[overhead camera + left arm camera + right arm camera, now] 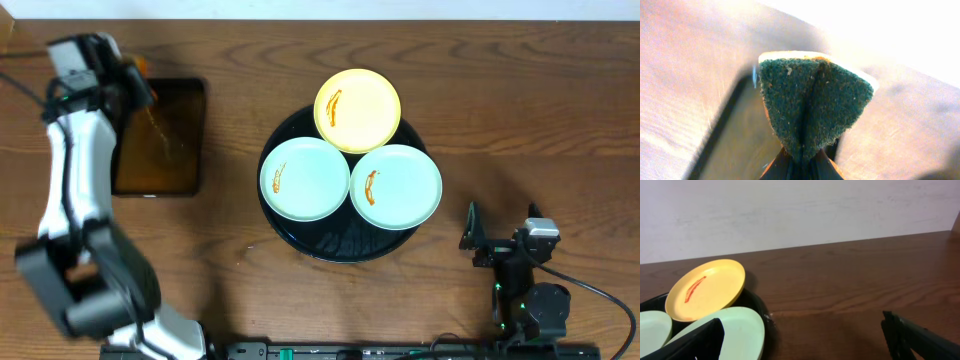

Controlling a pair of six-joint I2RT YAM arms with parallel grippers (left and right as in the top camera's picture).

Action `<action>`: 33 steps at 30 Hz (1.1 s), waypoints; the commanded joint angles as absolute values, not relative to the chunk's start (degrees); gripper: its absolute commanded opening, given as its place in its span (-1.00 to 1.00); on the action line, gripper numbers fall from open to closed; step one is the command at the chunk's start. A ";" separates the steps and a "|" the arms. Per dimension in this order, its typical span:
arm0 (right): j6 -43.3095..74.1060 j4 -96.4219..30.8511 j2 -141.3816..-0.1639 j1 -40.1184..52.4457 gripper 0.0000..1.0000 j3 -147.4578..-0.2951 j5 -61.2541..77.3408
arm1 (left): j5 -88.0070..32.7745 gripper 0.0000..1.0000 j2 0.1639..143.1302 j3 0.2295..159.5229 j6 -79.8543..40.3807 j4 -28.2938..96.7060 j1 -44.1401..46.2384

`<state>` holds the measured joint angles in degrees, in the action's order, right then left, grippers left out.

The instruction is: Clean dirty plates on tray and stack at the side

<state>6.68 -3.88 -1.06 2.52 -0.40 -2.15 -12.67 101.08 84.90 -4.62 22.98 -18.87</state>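
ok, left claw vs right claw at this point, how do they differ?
1. The left claw is pinched shut on a green-faced sponge; the right claw stands wide open and empty.
2. The left claw is at the black pan on the left of the table; the right claw is held up at the near right, beside the tray.
Shared: neither is over the tray.

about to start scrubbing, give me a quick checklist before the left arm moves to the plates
1. left gripper holding the sponge: ok, pinched and folded.
2. sponge wet enough: cannot tell.
3. all three plates on the tray: ok, though the yellow plate overhangs the rim.
4. plates clean: not ok, yellow plate, left mint plate and right mint plate each show a sauce streak.
5. right gripper open, apart from the plates: ok.
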 commanded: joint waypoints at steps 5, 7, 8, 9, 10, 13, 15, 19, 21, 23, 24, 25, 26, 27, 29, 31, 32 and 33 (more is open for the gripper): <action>5.91 -4.10 -0.91 2.11 0.98 -0.32 -2.59 | -14.72 -0.85 91.13 87.07 -2.90 19.35 -19.00; 5.91 -4.10 -0.93 2.13 0.98 -0.32 -2.59 | -14.02 -0.86 92.14 86.11 -1.87 19.09 -19.00; 5.91 -4.10 -0.91 2.13 0.99 -0.32 -2.59 | -13.30 -0.86 92.95 85.43 -1.85 18.96 -19.00; 5.91 -4.10 -0.93 2.11 0.99 -0.32 -2.59 | -12.49 -0.85 94.13 84.53 -1.54 18.96 -19.00; 5.91 -4.10 -0.93 2.13 0.98 -0.32 -2.59 | -12.05 -0.86 95.61 83.44 -0.82 18.94 -19.00; 5.91 -4.10 -0.93 2.13 0.98 -0.32 -2.59 | -11.20 -0.86 100.79 80.31 -0.19 18.06 -19.00; 5.91 -4.10 -0.91 2.13 0.99 -0.32 -2.59 | -10.63 -0.86 103.85 79.94 1.37 18.26 -19.09; 5.91 -4.10 -0.93 2.13 0.99 -0.32 -2.59 | -11.11 -0.85 101.30 81.21 5.13 17.69 -19.33; 5.91 -4.10 -0.93 2.13 0.99 -0.32 -2.59 | -11.40 -0.86 97.34 81.73 5.15 16.51 -19.25; 5.91 -4.10 -0.93 2.13 0.99 -0.32 -2.59 | -11.42 -0.85 92.18 81.73 5.15 14.55 -19.20; 5.91 -4.10 -0.91 2.13 0.99 -0.32 -2.59 | -11.42 -0.86 90.08 81.73 5.15 13.67 -19.20; 5.91 -4.08 -0.93 2.13 0.98 -0.32 -2.59 | -11.40 -0.86 87.96 81.73 5.15 12.80 -19.22; 5.91 -4.10 -0.91 2.13 0.99 -0.32 -2.59 | -11.31 -0.86 85.91 81.71 5.15 11.99 -19.22; 5.91 -4.10 -0.91 2.13 0.99 -0.32 -2.59 | -11.31 -0.86 84.58 81.71 5.17 11.57 -19.22; 5.91 -4.10 -0.93 2.13 0.99 -0.32 -2.59 | -11.31 -0.85 83.35 81.71 5.17 11.42 -19.22; 5.91 -4.10 -0.93 2.13 0.98 -0.32 -2.59 | -11.29 -0.86 83.92 81.32 5.15 11.88 -19.22; 5.91 -4.10 -0.91 2.11 0.99 -0.32 -2.59 | -11.22 -0.86 85.12 80.55 5.17 11.90 -19.27; 5.91 -4.10 -0.91 2.13 0.99 -0.32 -2.59 | -11.05 -0.85 86.65 79.77 5.17 11.88 -19.33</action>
<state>6.68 -3.88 -1.06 2.52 -0.40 -2.15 -11.44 80.86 82.39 4.54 10.92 -18.98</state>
